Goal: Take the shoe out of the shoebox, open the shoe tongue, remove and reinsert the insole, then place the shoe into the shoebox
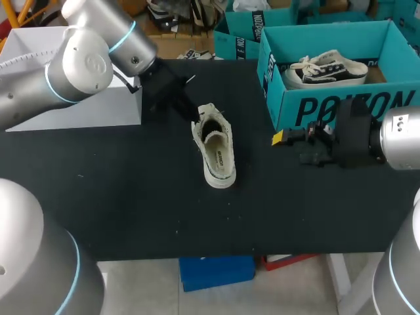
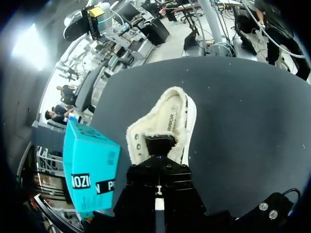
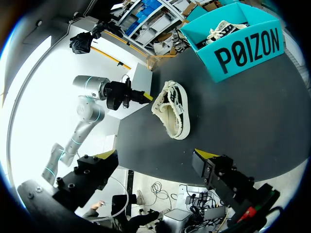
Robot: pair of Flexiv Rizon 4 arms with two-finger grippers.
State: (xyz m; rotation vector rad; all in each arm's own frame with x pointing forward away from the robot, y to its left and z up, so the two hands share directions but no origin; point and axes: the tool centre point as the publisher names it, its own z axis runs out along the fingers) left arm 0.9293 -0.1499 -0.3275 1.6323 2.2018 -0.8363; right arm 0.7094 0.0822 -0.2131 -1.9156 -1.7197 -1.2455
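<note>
Our left claw (image 1: 190, 111) sits at the tongue of the shoe (image 1: 215, 147) — its grip we cannot tell; right claw (image 1: 290, 147) hangs released, well apart.

Cream shoe (image 1: 215, 147) upright near teal shoebox (image 1: 308, 108)

There are two shoes. The first shoe (image 1: 214, 147) lies near the middle of the black table (image 1: 131, 197). The second shoe (image 1: 326, 71) sits inside the blue shoebox (image 1: 341, 108). That is the one blue shoebox on the table, at the far right corner. One white box (image 1: 85, 111) sits at the far left corner. There are two robot arms, the left arm (image 1: 79, 65) and the right arm (image 1: 400, 138). Each has one gripper, so two: the left gripper (image 1: 195, 117) and the right gripper (image 1: 289, 147).
</note>
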